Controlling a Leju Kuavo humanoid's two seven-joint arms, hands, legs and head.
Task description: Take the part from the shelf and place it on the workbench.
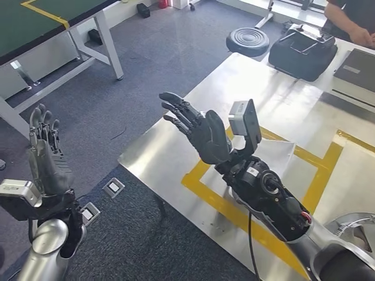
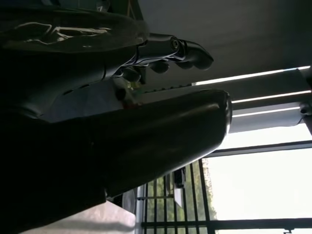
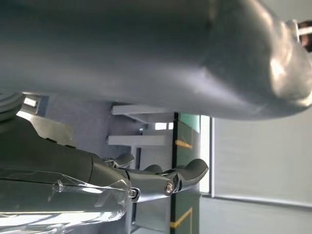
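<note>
My right hand (image 1: 194, 126) is raised over the front left part of the shiny metal workbench (image 1: 265, 88), fingers stretched out and apart, holding nothing. My left hand (image 1: 44, 153) stands upright off the bench's left side, above the carpet, also holding nothing. A black bag with carrying handles rests on the far side of the workbench, well beyond my right hand. In the left wrist view the left hand's dark fingers (image 2: 176, 51) are spread away from the thumb. In the right wrist view the right hand's fingers (image 3: 165, 180) lie straight, apart from the thumb.
Yellow tape (image 1: 229, 213) marks a rectangle on the bench under my right forearm. A round black ribbed disc (image 1: 248, 41) sits past the bench's far left corner. A flat dark panel (image 1: 358, 69) lies at the far right, with a person's arm (image 1: 354, 23) behind. A green-topped table (image 1: 53, 17) stands far left.
</note>
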